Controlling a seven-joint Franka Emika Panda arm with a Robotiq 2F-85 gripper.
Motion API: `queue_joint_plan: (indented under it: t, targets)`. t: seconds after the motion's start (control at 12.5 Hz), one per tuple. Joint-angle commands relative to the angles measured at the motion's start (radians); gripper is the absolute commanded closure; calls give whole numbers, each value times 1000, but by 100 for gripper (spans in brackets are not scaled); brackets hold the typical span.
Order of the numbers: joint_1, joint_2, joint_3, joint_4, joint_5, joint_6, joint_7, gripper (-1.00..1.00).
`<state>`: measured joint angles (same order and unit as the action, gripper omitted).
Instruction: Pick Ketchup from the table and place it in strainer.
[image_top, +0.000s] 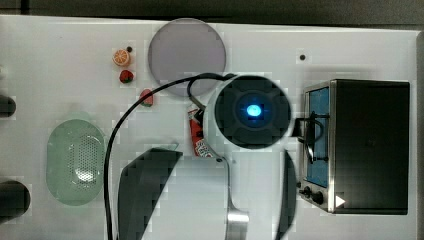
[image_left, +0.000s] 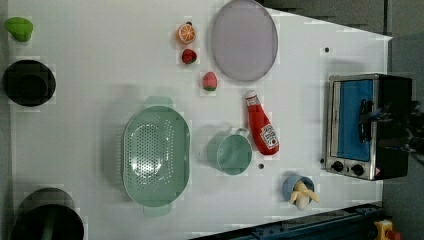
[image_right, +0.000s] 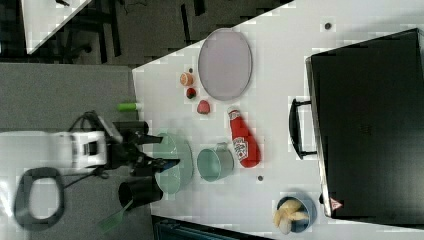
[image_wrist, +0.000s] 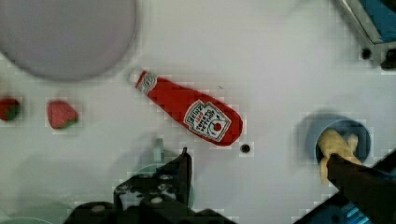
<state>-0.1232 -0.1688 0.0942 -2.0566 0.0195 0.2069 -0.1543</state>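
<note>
The Ketchup (image_left: 262, 125) is a small red squeeze bottle with a white cap and label, lying on its side on the white table (image_left: 75, 125). It rests between the grey plate and a mint cup, apart from both. In the top view the arm covers part of the Ketchup (image_top: 196, 136). From the wrist view the Ketchup (image_wrist: 191, 112) lies on the table below my gripper (image_wrist: 257, 156), whose fingers stand wide apart with nothing between them. The right view shows the gripper (image_right: 165, 150) open and raised off the table. The mint-green oval strainer (image_left: 156, 155) sits on the left view's left, with nothing in it.
A grey round plate (image_left: 244, 40), an orange slice (image_left: 186, 33) and two small strawberries (image_left: 209, 81) lie near the bottle's cap end. A mint cup (image_left: 230, 152) stands beside the bottle. A blue bowl with banana (image_left: 300, 191), a toaster oven (image_left: 367, 125) and black cups (image_left: 28, 82) ring the table.
</note>
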Motion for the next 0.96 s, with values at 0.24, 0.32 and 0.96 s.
queue_joint_plan:
  t: [0.24,0.32,0.96]
  targets:
    - [13,57,59,-181,9,213,-447,-100]
    - [13,66,63,-213,9,280,-534,-100]
    - [13,266,68,-365,7,642,-782,-100]
